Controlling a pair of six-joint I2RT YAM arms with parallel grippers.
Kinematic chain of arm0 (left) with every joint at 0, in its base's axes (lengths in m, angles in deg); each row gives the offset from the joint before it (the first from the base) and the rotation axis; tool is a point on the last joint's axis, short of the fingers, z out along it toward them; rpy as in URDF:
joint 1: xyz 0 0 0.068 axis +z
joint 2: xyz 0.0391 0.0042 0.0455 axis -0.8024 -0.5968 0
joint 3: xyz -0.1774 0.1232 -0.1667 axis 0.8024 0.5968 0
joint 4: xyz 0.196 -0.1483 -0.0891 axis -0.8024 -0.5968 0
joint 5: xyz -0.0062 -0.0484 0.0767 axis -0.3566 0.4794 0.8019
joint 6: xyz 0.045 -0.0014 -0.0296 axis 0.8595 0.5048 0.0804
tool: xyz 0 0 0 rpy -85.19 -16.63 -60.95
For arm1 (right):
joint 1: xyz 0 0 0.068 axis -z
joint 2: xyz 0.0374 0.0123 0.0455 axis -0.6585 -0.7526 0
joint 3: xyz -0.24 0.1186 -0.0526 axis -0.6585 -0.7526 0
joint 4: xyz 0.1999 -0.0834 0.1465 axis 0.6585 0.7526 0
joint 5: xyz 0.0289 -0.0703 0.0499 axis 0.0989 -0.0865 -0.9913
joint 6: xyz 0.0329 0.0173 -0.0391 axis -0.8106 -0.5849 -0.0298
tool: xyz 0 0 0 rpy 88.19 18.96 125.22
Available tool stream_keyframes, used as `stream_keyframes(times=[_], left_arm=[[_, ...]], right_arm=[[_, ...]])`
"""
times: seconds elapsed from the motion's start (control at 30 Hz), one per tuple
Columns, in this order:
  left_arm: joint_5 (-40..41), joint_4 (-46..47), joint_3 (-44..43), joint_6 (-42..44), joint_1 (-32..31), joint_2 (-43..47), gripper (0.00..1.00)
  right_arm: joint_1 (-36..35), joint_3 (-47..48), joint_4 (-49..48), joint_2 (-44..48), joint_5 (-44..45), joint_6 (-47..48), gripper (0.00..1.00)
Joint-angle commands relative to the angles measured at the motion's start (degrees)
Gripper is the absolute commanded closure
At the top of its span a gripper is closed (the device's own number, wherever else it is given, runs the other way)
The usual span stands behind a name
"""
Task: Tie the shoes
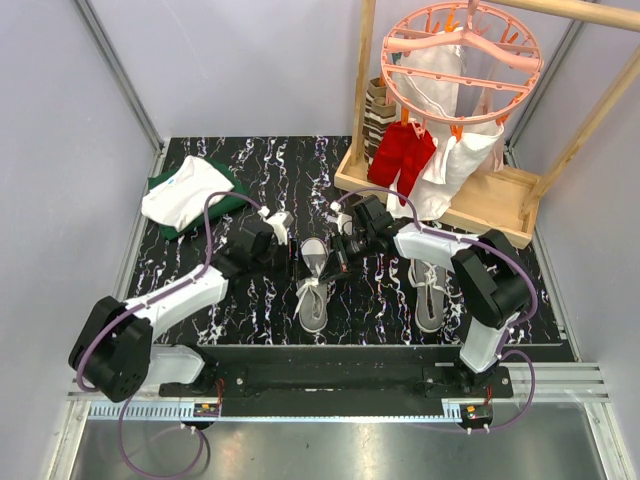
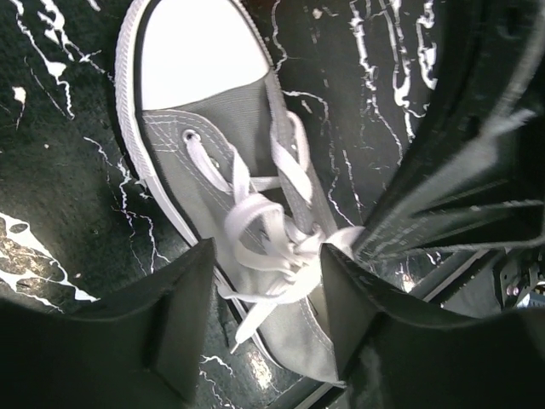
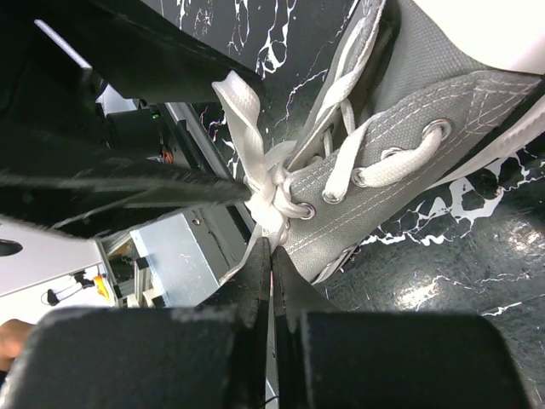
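One grey canvas shoe (image 1: 313,290) lies mid-table with its white toe cap (image 2: 197,53) pointing away from the arms. Its white laces (image 2: 260,226) are bunched in a knot over the tongue. My left gripper (image 2: 266,256) hangs open just above that knot, one finger on each side of it. My right gripper (image 3: 272,245) comes in from the shoe's right side and is shut on a strand of lace (image 3: 266,204) at the top eyelet. The other shoe (image 1: 432,292) lies further right, beside the right arm, with its laces loose.
Folded white and green clothes (image 1: 190,195) lie at the back left. A wooden rack (image 1: 480,200) at the back right carries a pink round hanger (image 1: 460,60) with red and white garments. The arms' black base rail (image 1: 330,378) runs along the near edge.
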Motion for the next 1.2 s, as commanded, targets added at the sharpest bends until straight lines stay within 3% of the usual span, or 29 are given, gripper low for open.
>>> stream_keyframes(times=[0.0,0.13,0.23,0.27,0.3,1.17], left_arm=[[1.7,2.9,-1.9,-1.1,-0.4,-2.4,0.5],[1.9,2.8,-2.3,-1.4,-0.4,-3.4,0.64],[1.3,3.5,-1.7,-1.5,-0.4,-3.0,0.84],[1.2,3.6,-1.5,-1.4,-0.4,-2.8,0.97],[1.5,3.6,-1.1,-1.5,-0.3,-2.2,1.0],[3.2,2.9,1.1,4.6,2.8,2.0,1.0]], right_arm=[[-0.6,-0.3,-0.9,2.7,1.2,1.3,1.0],[-0.7,-0.7,-0.7,3.4,2.5,1.6,1.0],[-0.6,-1.1,-0.2,4.1,3.6,2.0,1.0],[-0.6,-1.3,0.0,4.4,4.4,2.2,1.0],[-0.7,-1.5,0.2,4.6,4.9,2.3,1.0],[-0.4,-5.3,3.6,9.7,8.8,5.6,1.0]])
